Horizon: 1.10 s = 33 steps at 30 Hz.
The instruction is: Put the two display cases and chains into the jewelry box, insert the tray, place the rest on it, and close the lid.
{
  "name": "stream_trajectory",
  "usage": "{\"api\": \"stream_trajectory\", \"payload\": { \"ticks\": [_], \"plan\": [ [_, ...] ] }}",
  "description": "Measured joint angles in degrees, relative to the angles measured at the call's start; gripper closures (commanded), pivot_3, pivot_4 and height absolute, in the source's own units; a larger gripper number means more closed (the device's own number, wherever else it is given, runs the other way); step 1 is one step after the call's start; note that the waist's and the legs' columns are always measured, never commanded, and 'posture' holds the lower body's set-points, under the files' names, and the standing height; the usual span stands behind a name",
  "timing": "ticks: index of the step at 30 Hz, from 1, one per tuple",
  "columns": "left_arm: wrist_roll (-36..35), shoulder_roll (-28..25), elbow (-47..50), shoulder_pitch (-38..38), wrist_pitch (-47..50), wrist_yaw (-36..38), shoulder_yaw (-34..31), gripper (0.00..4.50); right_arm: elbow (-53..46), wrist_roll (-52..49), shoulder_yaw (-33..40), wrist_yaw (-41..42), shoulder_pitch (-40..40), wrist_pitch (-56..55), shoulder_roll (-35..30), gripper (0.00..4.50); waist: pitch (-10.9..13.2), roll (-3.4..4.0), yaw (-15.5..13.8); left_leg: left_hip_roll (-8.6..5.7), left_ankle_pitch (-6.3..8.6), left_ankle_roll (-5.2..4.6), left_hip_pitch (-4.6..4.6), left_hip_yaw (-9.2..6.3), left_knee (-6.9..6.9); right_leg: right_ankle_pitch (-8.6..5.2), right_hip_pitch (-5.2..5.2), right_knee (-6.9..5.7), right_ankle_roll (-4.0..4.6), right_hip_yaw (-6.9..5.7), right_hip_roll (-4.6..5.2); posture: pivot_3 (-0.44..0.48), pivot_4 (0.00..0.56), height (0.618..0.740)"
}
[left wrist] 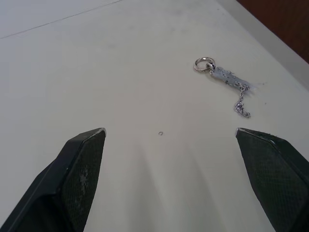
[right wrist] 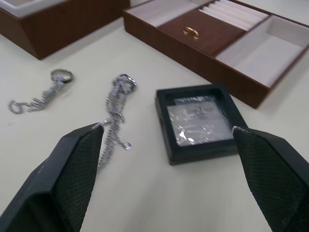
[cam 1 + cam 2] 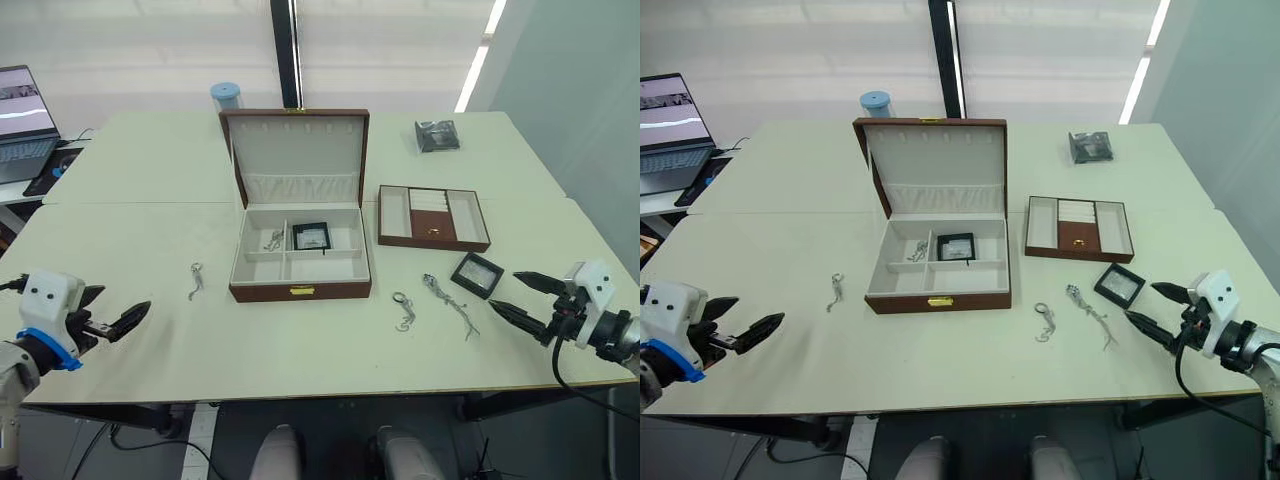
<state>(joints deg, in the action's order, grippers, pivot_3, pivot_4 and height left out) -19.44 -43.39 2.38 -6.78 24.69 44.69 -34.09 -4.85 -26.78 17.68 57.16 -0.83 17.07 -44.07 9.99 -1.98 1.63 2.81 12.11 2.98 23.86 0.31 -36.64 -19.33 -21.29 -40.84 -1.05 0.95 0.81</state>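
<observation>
Gaping wide over the table, right gripper [image 2: 166, 133] shows cross-hatched black pads [image 2: 72, 164] facing a square black display case [image 2: 200, 121] with crinkled clear window; left gripper [image 1: 169, 133] likewise parted near a ringed silver chain [image 1: 224, 84]. Brown jewelry box [image 3: 300, 291] stands lid-up mid-table, second case [image 3: 311, 237] inside, ridged tray [image 3: 433, 216] just right of it

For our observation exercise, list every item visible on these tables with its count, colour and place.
jewelry box: 1, brown, cream-lined, table centre, lid open
display cases: 2, black; one in the box, one on the table near the tray
tray: 1, brown, right of the box
chains: 4, silver; one in the box, one left of it, two to its front right
laptop: 1, far left
cylinder: 1, blue-capped, behind the box
packet: 1, dark, far right
left end effector: open
right end effector: open
</observation>
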Motion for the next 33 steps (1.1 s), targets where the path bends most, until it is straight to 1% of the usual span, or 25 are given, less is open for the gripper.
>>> {"api": "stream_trajectory", "payload": {
  "ticks": [4, 6, 8, 12, 17, 22, 26, 33],
  "plan": [
    [-2.1, 4.2, 3.2, 0.4, 1.4, -3.4, 0.3, 0.04, -12.0, -4.3, -5.3, 0.0, -0.4, 2.9, 4.0, 0.0, 0.0, -0.01, 0.0, 0.0, 0.0, 0.0, 0.02, -0.04, -0.01, 0.0, 0.0, 0.0, 0.0, -0.03, 0.0, 0.0, 0.15, 0.74],
    [-2.8, 6.1, 4.3, 0.5, 1.5, -5.2, 0.4, 0.04, -16.3, -4.4, -7.9, -0.7, -0.4, 3.2, 5.2, 0.0, 0.0, -0.02, 0.0, -0.03, 0.0, 0.0, 0.01, -0.03, -0.01, 0.0, 0.02, 0.01, 0.0, -0.02, 0.02, 0.0, 0.15, 0.74],
    [-3.1, 7.5, 4.5, 0.8, 1.4, -6.4, 1.3, 0.04, -18.6, -4.0, -10.0, -1.1, -0.3, 3.2, 5.9, 0.0, 0.0, -0.03, 0.0, -0.04, 0.0, 0.0, 0.01, -0.05, -0.01, 0.0, 0.04, 0.02, 0.0, -0.04, 0.02, 0.0, 0.15, 0.74],
    [-3.0, 12.5, 4.5, 2.7, 1.1, -10.6, 4.7, 0.04, -20.7, -2.5, -15.0, -1.3, 1.0, 3.0, 6.7, 0.0, 0.0, -0.07, -0.2, -0.07, 0.0, 0.0, 0.01, -0.09, -0.03, 0.0, 0.08, 0.04, 0.0, -0.08, 0.03, 0.0, 0.15, 0.74],
    [-2.4, 17.6, 4.9, 4.7, -0.4, -16.0, 7.8, 0.04, -21.3, -1.3, -18.7, -1.4, 3.6, 2.9, 6.9, 0.0, 0.0, -0.1, -0.1, -0.07, 0.0, 0.0, 0.01, -0.11, -0.03, 0.0, 0.08, 0.04, -0.01, -0.08, 0.02, 0.0, 0.15, 0.74],
    [-1.1, 20.6, 5.1, 5.0, -1.7, -20.5, 9.8, 0.04, -21.3, -0.9, -19.9, -2.2, 4.8, 3.0, 7.0, 0.0, -0.1, -0.1, -0.1, -0.07, 0.0, 0.0, 0.0, -0.12, -0.03, 0.0, 0.09, 0.04, 0.0, -0.09, 0.01, 0.0, 0.15, 0.74],
    [1.0, 24.1, 4.8, 6.5, -3.0, -24.7, 12.4, 0.04, -21.3, -0.5, -21.3, -2.8, 6.2, 3.1, 7.5, 0.0, -0.1, -0.11, -0.2, -0.1, 0.0, 0.0, 0.01, -0.14, -0.04, 0.0, 0.1, 0.04, -0.01, -0.1, 0.01, 0.0, 0.15, 0.74],
    [3.9, 25.6, 1.5, 9.9, -5.4, -29.5, 14.0, 0.04, -21.3, -0.3, -21.3, -4.0, 6.4, 3.6, 7.8, 0.0, -0.1, -0.12, -0.2, -0.11, 0.0, 0.0, 0.01, -0.12, -0.04, 0.0, 0.11, 0.04, -0.01, -0.09, 0.0, 0.0, 0.15, 0.74]
  ]
}}
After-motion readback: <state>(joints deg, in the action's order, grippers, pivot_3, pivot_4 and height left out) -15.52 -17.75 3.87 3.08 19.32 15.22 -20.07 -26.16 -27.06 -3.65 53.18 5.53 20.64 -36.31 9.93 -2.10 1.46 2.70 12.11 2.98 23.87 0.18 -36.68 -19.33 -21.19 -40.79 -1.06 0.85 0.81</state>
